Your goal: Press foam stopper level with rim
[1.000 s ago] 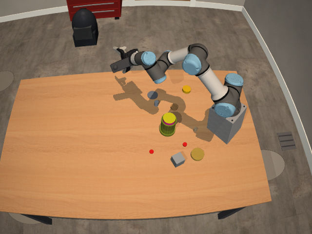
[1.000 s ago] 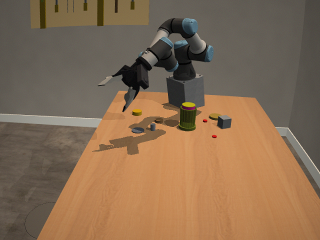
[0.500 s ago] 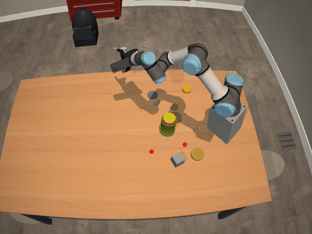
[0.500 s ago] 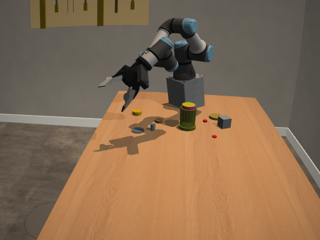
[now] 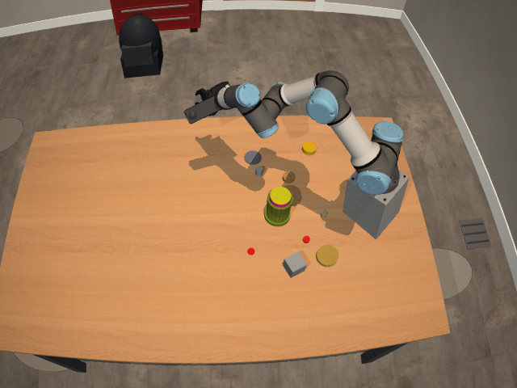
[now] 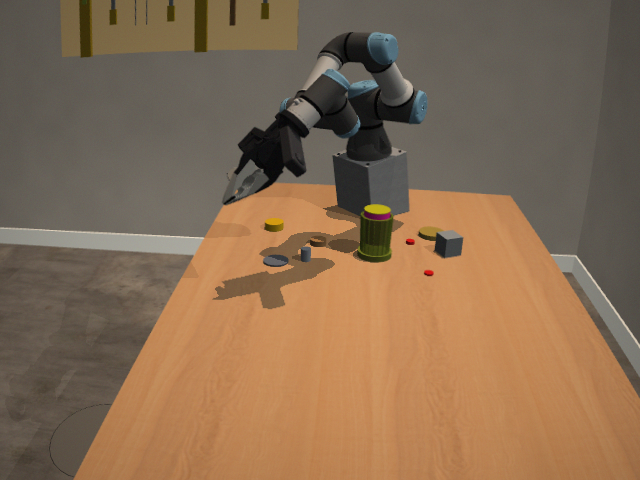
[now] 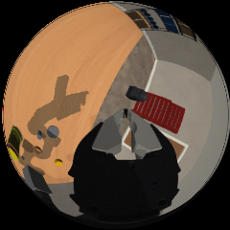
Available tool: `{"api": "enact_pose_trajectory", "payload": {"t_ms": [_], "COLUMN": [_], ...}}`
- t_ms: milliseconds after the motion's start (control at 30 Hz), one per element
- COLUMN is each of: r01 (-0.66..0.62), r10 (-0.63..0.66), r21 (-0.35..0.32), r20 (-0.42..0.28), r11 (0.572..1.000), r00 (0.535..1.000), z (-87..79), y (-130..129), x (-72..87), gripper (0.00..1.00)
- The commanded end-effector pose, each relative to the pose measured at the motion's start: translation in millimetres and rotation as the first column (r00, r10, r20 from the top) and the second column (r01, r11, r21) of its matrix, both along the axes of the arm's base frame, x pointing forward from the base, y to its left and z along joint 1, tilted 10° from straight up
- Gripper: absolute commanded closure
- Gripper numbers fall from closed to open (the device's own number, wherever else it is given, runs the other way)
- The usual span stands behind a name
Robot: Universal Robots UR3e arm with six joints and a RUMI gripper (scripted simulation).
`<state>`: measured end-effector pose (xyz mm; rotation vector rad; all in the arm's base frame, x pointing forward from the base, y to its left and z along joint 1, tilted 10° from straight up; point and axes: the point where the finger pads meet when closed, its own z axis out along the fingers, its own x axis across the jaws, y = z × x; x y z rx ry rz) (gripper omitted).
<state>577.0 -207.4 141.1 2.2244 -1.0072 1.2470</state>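
Note:
A ribbed olive-green jar (image 5: 278,211) stands upright on the table; it also shows in the exterior view (image 6: 375,236) and at the left edge of the wrist view (image 7: 14,140). A magenta foam stopper (image 5: 279,204) sticks up above its rim, with a yellow disc (image 5: 279,195) lying on top of it, seen too in the exterior view (image 6: 377,209). My gripper (image 5: 191,115) is shut and empty. It hangs in the air over the table's far edge, well away from the jar, as the exterior view (image 6: 231,194) shows. The closed fingers point past the table edge.
Near the jar lie a grey disc (image 5: 252,157), a small grey cylinder (image 5: 259,170), a brown ring (image 5: 288,176), a yellow puck (image 5: 308,147), an ochre disc (image 5: 326,255), a grey cube (image 5: 294,263) and two red dots (image 5: 305,238) (image 5: 250,250). The arm's grey pedestal (image 5: 374,204) stands at the right.

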Motion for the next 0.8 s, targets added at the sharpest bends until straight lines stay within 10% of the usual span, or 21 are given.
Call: {"api": "enact_pose_trajectory", "payload": {"t_ms": [0,767], "r01": [-0.066,-0.333], "r10": [0.068,0.370], "r21": [0.018,0.163], "r20": [-0.098,-0.435], "r11": [0.998,0.929], "r00": [0.993,0.821], "z": [-12.0,-57.8], "y": [22.2,125.7], "x": [-10.1,-91.7], "gripper": [1.00,1.00]}}
